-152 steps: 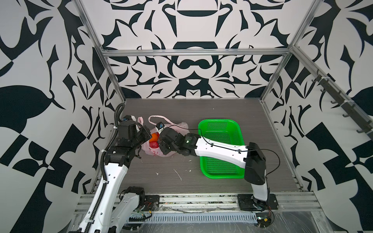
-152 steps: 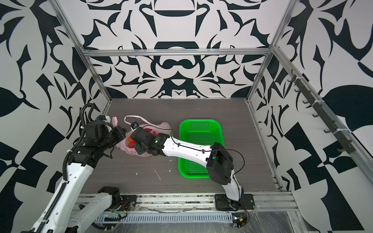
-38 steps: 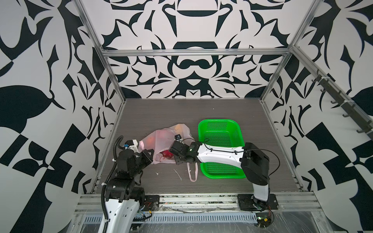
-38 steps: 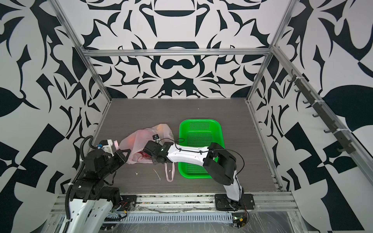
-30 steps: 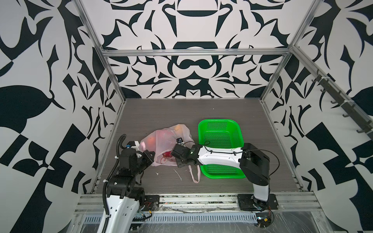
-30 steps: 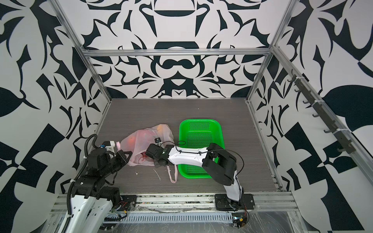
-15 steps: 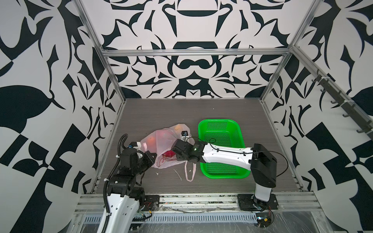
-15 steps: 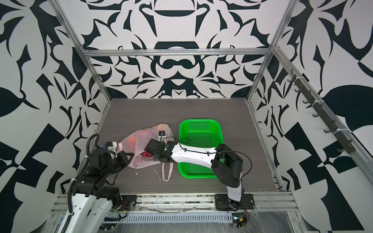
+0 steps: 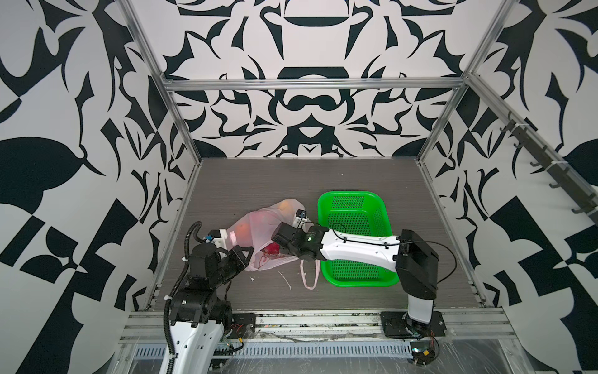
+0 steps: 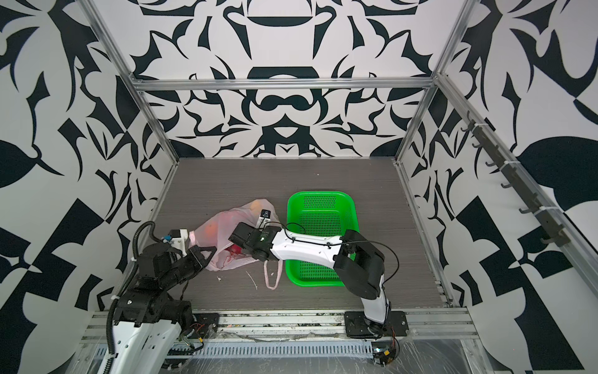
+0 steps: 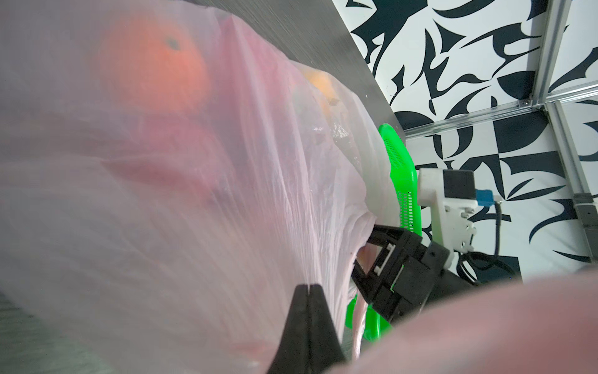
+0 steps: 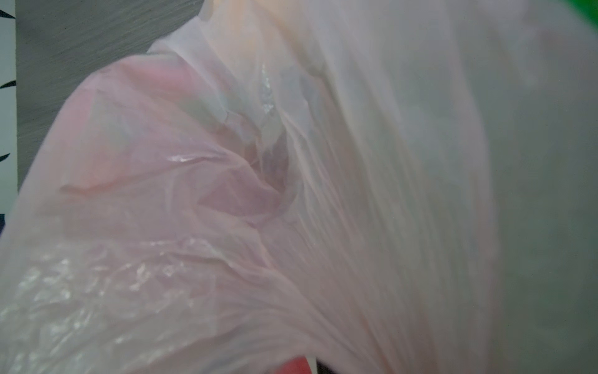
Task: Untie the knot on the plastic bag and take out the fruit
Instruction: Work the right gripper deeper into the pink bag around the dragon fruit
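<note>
Pinching near-left edge of pink plastic bag [image 9: 259, 223] with left gripper [image 9: 247, 255], jaws pressed together. Buried in bag mouth, right gripper [image 9: 276, 239]; jaws partly open, whether moving impossible to tell. Lying left of green basket [image 9: 349, 194], orange [image 11: 155, 64] and red fruit [image 9: 271, 250] inside, knot unseen. Risk: snagging film, tearing or dragging bag.

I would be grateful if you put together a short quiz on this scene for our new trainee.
1. True or false: the plastic bag lies inside the green basket.
2. The left gripper is: A) open above the basket; B) shut on the bag's plastic; C) holding a loose fruit.
3. Which fruit shows clearest through the bag in the left wrist view?
Key: 1 false; 2 B; 3 an orange.
</note>
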`<state>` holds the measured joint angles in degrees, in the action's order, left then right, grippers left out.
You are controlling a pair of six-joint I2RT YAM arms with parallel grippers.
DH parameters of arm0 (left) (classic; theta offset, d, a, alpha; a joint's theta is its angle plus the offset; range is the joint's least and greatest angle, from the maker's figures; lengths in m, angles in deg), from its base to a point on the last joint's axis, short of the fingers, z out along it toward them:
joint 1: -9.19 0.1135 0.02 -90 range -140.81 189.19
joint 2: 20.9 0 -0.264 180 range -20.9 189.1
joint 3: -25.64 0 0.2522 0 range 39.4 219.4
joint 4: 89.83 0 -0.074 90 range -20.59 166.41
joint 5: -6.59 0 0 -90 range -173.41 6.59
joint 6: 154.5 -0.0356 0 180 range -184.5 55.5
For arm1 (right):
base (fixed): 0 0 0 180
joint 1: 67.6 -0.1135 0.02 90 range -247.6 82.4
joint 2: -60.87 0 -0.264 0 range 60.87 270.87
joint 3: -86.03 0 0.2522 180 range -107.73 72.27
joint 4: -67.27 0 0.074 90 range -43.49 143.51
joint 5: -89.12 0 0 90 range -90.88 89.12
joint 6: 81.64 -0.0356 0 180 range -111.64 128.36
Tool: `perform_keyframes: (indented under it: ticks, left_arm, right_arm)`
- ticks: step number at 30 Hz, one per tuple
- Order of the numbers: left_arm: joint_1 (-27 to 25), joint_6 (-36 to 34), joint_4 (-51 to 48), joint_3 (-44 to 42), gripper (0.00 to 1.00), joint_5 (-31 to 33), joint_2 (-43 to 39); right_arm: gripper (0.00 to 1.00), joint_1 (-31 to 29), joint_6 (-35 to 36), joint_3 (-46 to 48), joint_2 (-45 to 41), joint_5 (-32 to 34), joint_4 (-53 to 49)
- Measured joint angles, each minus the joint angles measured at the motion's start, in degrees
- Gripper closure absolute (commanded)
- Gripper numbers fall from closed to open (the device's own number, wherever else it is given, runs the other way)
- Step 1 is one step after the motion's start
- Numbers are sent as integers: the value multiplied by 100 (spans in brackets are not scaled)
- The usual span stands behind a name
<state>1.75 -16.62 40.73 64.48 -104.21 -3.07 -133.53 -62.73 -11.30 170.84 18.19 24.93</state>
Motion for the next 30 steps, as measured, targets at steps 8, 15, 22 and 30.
perform_keyframes:
  ticks: [8,15,22,30]
  left_arm:
    - [0,20,-17,-201,100,-249,-249]
    - [0,-11,-22,-201,100,-372,-249]
    - [0,-33,-35,-208,100,-435,-269]
    - [0,-33,-83,-210,100,-520,-337]
  right_arm:
    - [48,-33,-352,-151,291,-44,160]
    - [27,-98,-557,-179,297,-17,197]
    - [7,-133,-704,-181,297,-7,328]
    - [6,-133,-721,-181,299,-59,649]
